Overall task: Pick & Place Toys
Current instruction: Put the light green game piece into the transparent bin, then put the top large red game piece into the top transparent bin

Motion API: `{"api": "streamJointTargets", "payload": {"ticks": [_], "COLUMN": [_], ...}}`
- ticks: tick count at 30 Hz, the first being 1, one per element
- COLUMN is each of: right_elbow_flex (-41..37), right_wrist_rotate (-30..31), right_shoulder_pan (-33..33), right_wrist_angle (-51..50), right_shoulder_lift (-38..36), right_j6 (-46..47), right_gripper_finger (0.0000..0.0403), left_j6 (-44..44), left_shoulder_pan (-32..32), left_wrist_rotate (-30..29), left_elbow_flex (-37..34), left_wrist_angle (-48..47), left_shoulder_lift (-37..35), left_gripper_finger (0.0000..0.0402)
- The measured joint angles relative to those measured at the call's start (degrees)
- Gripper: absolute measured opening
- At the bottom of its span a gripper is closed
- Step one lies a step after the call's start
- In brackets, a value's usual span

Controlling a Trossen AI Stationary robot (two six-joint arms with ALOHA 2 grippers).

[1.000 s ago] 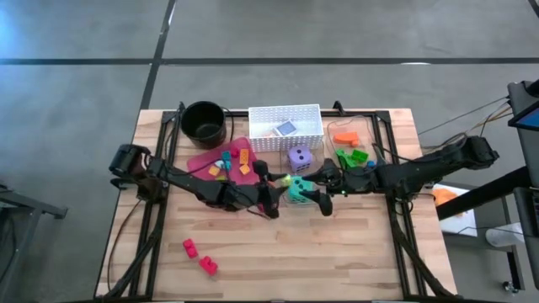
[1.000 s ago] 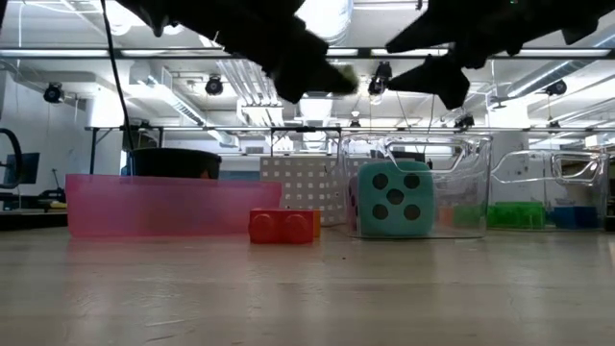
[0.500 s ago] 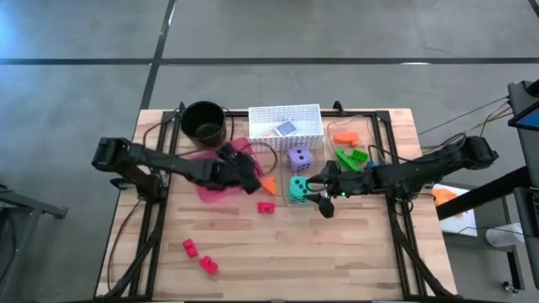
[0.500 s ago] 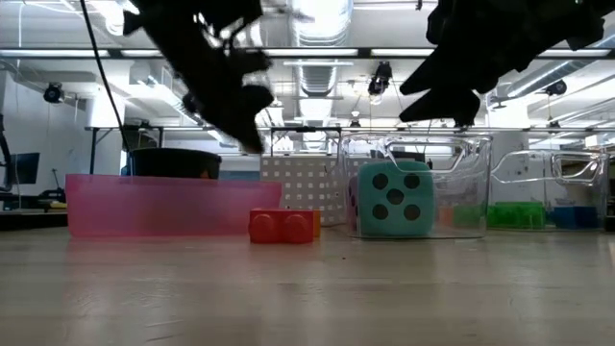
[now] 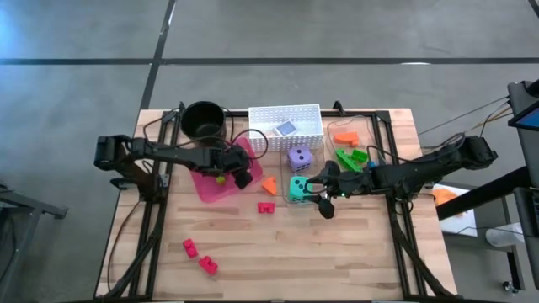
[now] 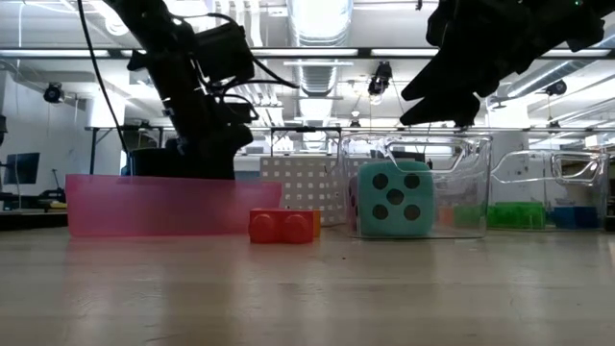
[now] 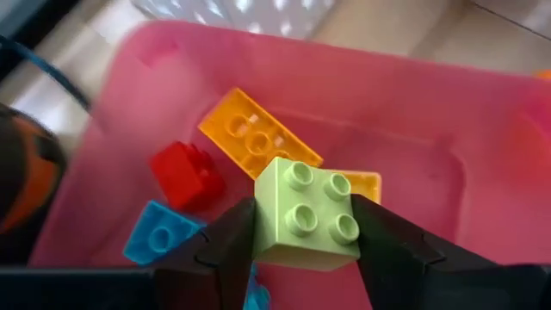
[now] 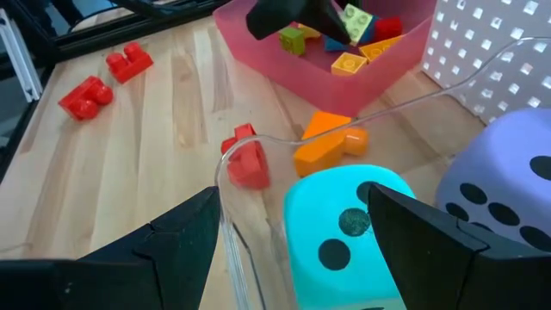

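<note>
Two dice: one teal (image 5: 299, 188), one purple (image 5: 299, 156). Three red bricks lie on the open surface (image 5: 337, 269): two near its front edge (image 5: 190, 247) (image 5: 208, 266) and one (image 5: 266, 207) beside an orange brick (image 5: 269, 183). One pink tray (image 7: 413, 95) holds at least four bricks: orange (image 7: 258, 138), red (image 7: 188, 175), blue (image 7: 159, 234), yellow (image 7: 362, 182), plus a green one (image 7: 307, 211) above them. One white basket (image 5: 285, 119) holds one card (image 5: 286, 128). One black pot (image 5: 203, 120). Two arms.

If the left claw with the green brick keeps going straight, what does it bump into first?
Probably the bricks in the pink tray. The left gripper, shut on the light green brick, points down into it; the orange brick looks nearest, though depth is unclear.
</note>
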Motion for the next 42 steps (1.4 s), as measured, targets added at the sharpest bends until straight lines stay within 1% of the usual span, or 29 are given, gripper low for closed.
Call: {"api": "streamJointTargets", "payload": {"ticks": [2, 8, 11, 14, 18, 24, 29, 33, 35, 38, 42], "right_elbow_flex": [0.00, 0.00, 0.00, 0.00, 0.00, 0.00, 0.00, 0.00, 0.00, 0.00, 0.00], "right_wrist_rotate": [0.00, 0.04, 0.04, 0.07, 0.25, 1.80, 1.79, 1.75, 1.75, 1.74, 1.72], "right_shoulder_pan": [0.01, 0.01, 0.01, 0.01, -0.05, -0.12, -0.15, -0.40, -0.56, -0.86, -1.25], "right_wrist_angle": [0.00, 0.04, 0.03, 0.02, 0.27, 1.79, 2.61, 5.75, 7.48, 8.96, 9.46], "right_shoulder_lift": [0.00, 0.00, 0.00, 0.00, 0.00, 0.00, 0.00, 0.00, 0.00, 0.00, 0.00], "right_j6": [-0.02, -0.02, -0.02, -1.22, -5.59, -12.22, -14.83, -15.76, -17.21, -19.57, -21.91], "right_gripper_finger": [0.0294, 0.0294, 0.0294, 0.0294, 0.0294, 0.0294, 0.0294, 0.0294, 0.0294, 0.0294, 0.0294], "left_j6": [1.16, 1.95, 1.95, 1.95, 1.95, 2.87, 4.67, 8.45, 11.19, 15.35, 17.91], "left_shoulder_pan": [0.24, 0.24, 0.24, 0.17, 0.07, -1.79, -5.79, -11.14, -14.08, -18.26, -21.51], "left_wrist_rotate": [1.66, 1.83, 1.83, 1.83, 1.83, 1.83, 2.01, 4.75, 6.05, 6.10, 5.69], "left_elbow_flex": [0.00, 0.00, 0.00, 0.00, 0.06, 0.46, 0.42, 0.07, 0.07, 0.07, 0.12], "left_wrist_angle": [0.02, 0.04, 0.15, 0.19, 0.28, 1.64, 3.87, 11.61, 16.91, 23.26, 26.55], "left_shoulder_lift": [0.00, 0.00, 0.00, 0.00, -0.74, -4.47, -8.11, -8.27, -7.12, -4.23, 0.69], "left_gripper_finger": [0.0185, 0.0232, 0.0247, 0.0251, 0.0252, 0.0252, 0.0252, 0.0252, 0.0252, 0.0252, 0.0252]}}
